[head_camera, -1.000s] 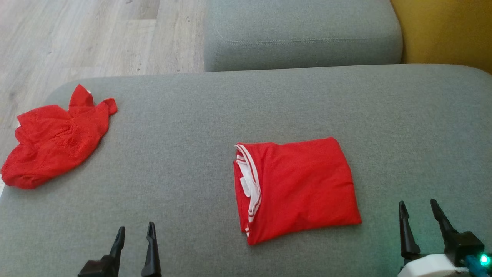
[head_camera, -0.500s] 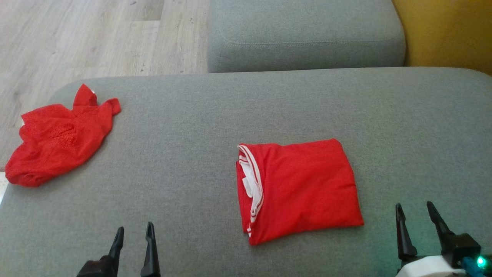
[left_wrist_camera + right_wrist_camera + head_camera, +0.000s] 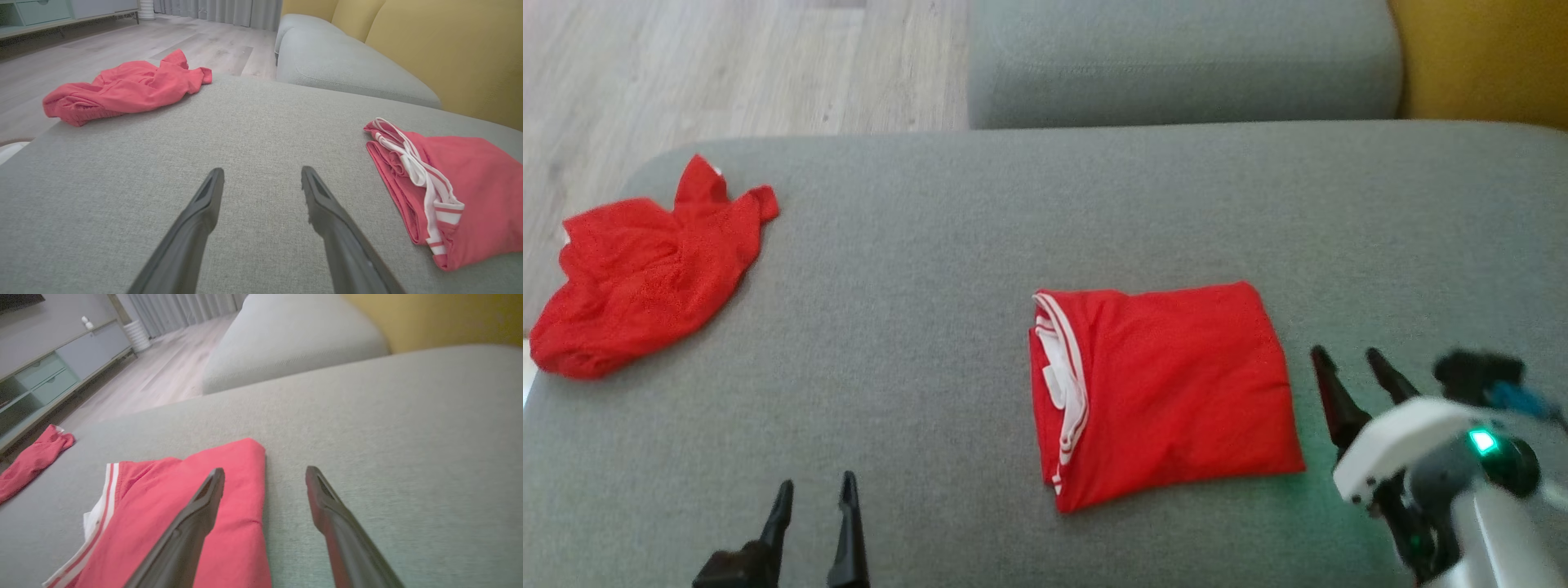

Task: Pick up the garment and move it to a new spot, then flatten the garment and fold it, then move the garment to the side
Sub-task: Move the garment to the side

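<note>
Red garment (image 3: 1176, 392), folded square, white-trimmed, on nubby grey cushion (image 3: 931, 327) — left gripper (image 3: 817, 480), right gripper (image 3: 1344, 351) agape, empty

Folded red garment (image 3: 1176, 392) (image 3: 470, 192) (image 3: 159, 494): folded into a compact, roughly rectangular stack, lying flat on the grey sofa cushion (image 3: 931, 327), right of centre in the head view. The white striped trim (image 3: 1062, 384) runs along its left edge, where the layers lie open; the right edge is a closed fold. The top surface is mostly smooth, with slight creases.

Crumpled red garment (image 3: 645, 269) (image 3: 126, 87) (image 3: 32, 461): mesh-textured, unfolded, bunched at the cushion's far left edge, well apart from the folded one.
</note>
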